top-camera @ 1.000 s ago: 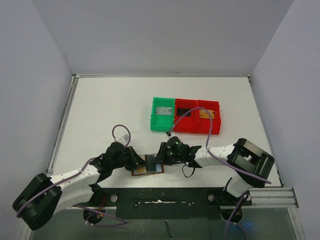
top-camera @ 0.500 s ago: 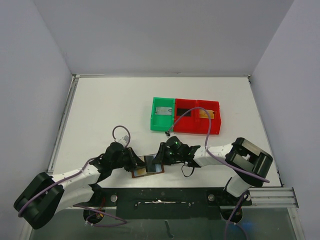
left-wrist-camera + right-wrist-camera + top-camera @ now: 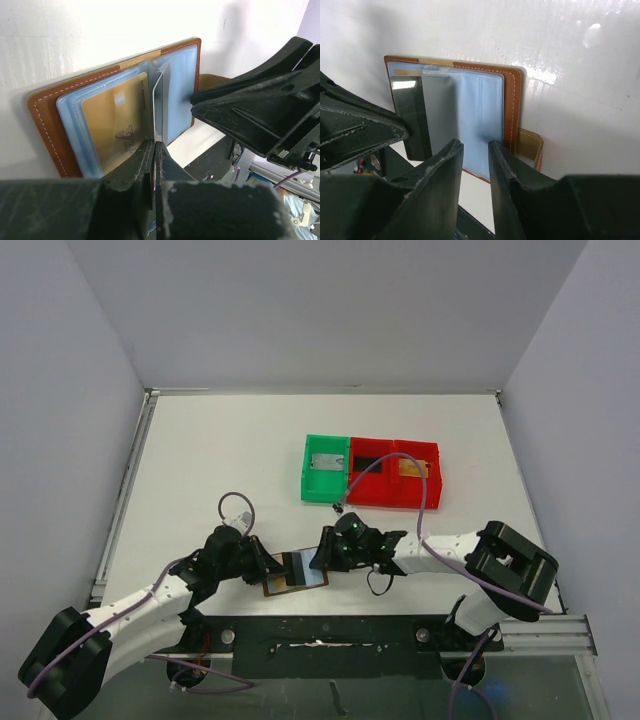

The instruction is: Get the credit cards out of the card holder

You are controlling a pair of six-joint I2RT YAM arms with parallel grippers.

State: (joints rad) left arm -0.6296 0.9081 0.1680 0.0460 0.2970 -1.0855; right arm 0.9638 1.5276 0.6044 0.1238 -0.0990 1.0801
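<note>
The card holder (image 3: 312,578) lies open near the table's front edge, brown leather (image 3: 45,125) with blue lining (image 3: 482,115) and a tab (image 3: 530,145). A golden-orange card (image 3: 112,125) sits in a left sleeve. A black card (image 3: 412,117) stands on edge over the fold, a thin upright line (image 3: 159,100) in the left wrist view. My left gripper (image 3: 268,565) (image 3: 154,145) is shut on its near edge. A pale grey sheet (image 3: 440,110), card or sleeve, stands beside it. My right gripper (image 3: 322,558) (image 3: 474,145) hovers over the right half, jaws slightly apart and empty.
A green tray (image 3: 310,485) and a red double tray (image 3: 395,498) stand side by side behind the wallet, with a grey, a dark and a golden item inside. The small dark end of my right arm's cable is before them. The black base rail (image 3: 320,630) runs just in front of the wallet.
My left arm has drawn back to the left with the black card, so more of the dark strip shows. The wallet lies flatter. The right gripper's jaws have parted a little.
</note>
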